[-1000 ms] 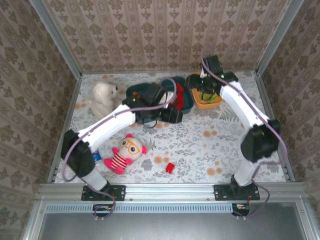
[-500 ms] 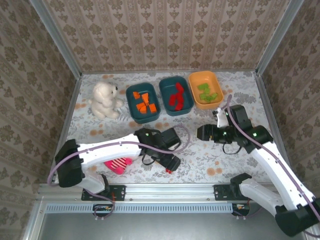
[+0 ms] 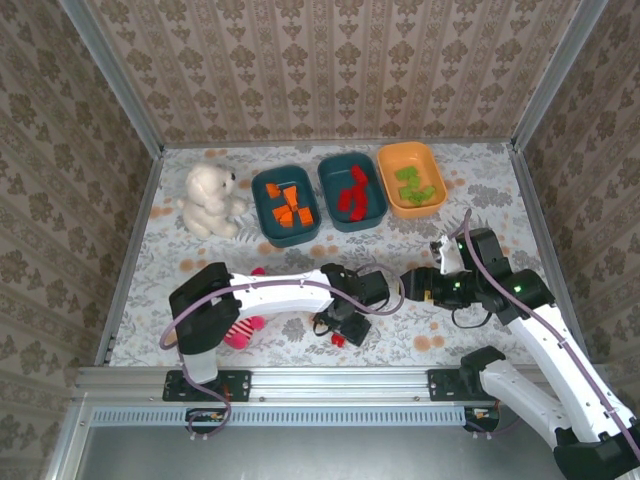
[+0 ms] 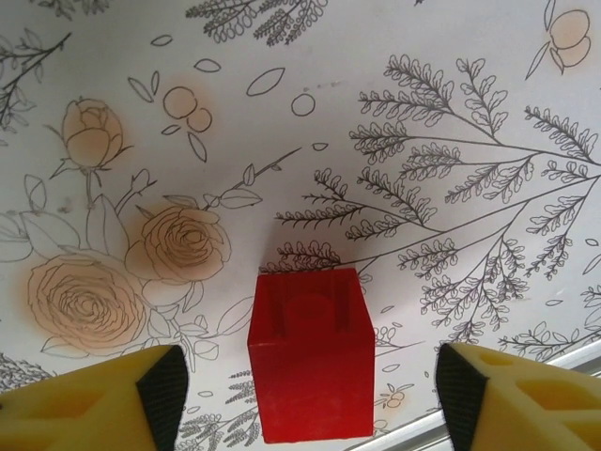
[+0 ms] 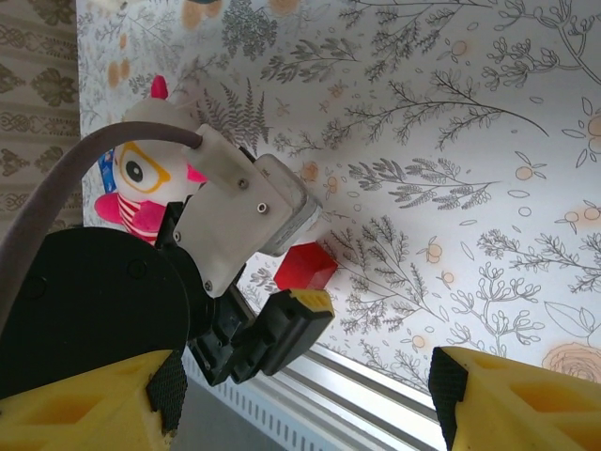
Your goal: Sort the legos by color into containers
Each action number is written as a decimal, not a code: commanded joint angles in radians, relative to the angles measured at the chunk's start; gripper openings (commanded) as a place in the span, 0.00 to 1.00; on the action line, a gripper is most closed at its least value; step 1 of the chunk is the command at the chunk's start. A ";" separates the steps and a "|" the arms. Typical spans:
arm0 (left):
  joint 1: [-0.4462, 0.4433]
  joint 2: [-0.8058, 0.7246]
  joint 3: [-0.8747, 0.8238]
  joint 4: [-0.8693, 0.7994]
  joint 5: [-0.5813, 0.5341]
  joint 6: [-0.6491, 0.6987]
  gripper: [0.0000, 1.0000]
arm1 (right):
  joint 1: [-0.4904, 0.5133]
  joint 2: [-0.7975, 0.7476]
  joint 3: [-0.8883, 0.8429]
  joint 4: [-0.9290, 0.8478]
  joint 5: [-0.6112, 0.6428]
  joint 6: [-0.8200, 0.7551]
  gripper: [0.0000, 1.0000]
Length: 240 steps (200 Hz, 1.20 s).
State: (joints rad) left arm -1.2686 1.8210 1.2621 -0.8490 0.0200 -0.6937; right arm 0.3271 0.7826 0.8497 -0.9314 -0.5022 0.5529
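A single red lego (image 3: 338,340) lies on the floral cloth near the front edge. In the left wrist view the red lego (image 4: 310,366) sits between my left gripper's (image 4: 310,399) open fingers, untouched on both sides. From above, the left gripper (image 3: 335,328) hovers right over it. My right gripper (image 3: 408,285) is open and empty, pointing left at the left wrist; its view shows the red lego (image 5: 305,266) under the left gripper (image 5: 282,334). At the back, one teal bin (image 3: 256,200) holds orange legos, another teal bin (image 3: 322,180) red ones, the orange bin (image 3: 412,148) green ones.
A white plush dog (image 3: 208,198) sits at the back left. The pink striped doll (image 3: 240,328) lies under the left arm, next to the red lego, and its face (image 5: 141,178) shows in the right wrist view. The metal front rail (image 3: 340,378) runs just below.
Both arms have left the bins. The left gripper came down to the front edge over the red lego. The right arm drew back to the middle right and turned left.
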 commanded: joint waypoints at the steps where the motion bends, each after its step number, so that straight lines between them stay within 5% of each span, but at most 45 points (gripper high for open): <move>1: -0.003 0.044 0.028 -0.022 0.016 -0.021 0.67 | 0.002 -0.002 0.024 -0.037 -0.027 -0.015 0.72; 113: 0.062 -0.001 0.044 -0.050 0.003 0.007 0.24 | -0.004 0.024 0.057 -0.020 0.038 0.011 0.70; 166: 0.344 -0.063 0.250 -0.032 0.053 0.115 0.24 | -0.026 0.095 0.092 0.377 0.046 0.195 0.73; 208: 0.555 0.138 0.578 0.039 0.123 0.181 0.23 | -0.035 0.222 0.099 0.743 0.200 0.251 0.77; 240: 0.631 0.365 0.896 0.059 0.129 0.211 0.22 | -0.043 0.377 0.156 0.925 0.284 0.231 0.79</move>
State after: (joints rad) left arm -0.6693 2.0388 1.9911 -0.7971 0.1200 -0.5438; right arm 0.2924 1.0649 0.9367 -0.2379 -0.3229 0.7731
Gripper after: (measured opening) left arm 0.276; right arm 0.786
